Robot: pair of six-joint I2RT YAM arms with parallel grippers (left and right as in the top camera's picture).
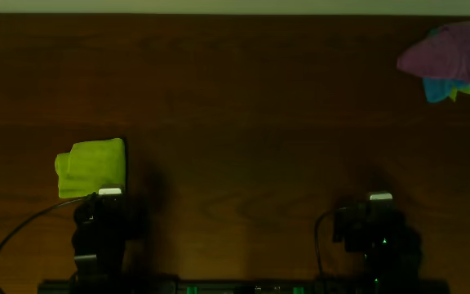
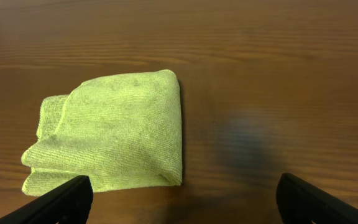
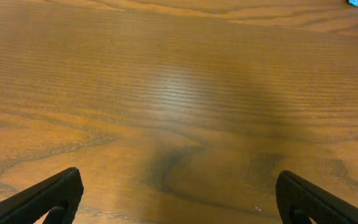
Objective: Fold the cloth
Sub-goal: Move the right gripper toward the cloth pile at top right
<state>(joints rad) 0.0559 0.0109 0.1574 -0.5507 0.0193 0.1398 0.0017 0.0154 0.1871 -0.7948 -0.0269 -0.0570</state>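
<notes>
the green cloth (image 2: 114, 134) looks fully folded — left gripper (image 2: 184, 186) and right gripper (image 3: 179, 180) both gape wide, empty — next likely reaching the far pile (image 1: 451, 57).

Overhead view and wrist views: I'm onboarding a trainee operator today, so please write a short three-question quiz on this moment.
1. True or false: the green cloth lies folded on the table, just ahead of the left hand.
2. Which hand grips a cloth? A: left. B: right. C: neither.
3. Fill in: the pile of other cloths sits at the table's far ___ corner.

Key: 1 true; 2 C; 3 right.
</notes>
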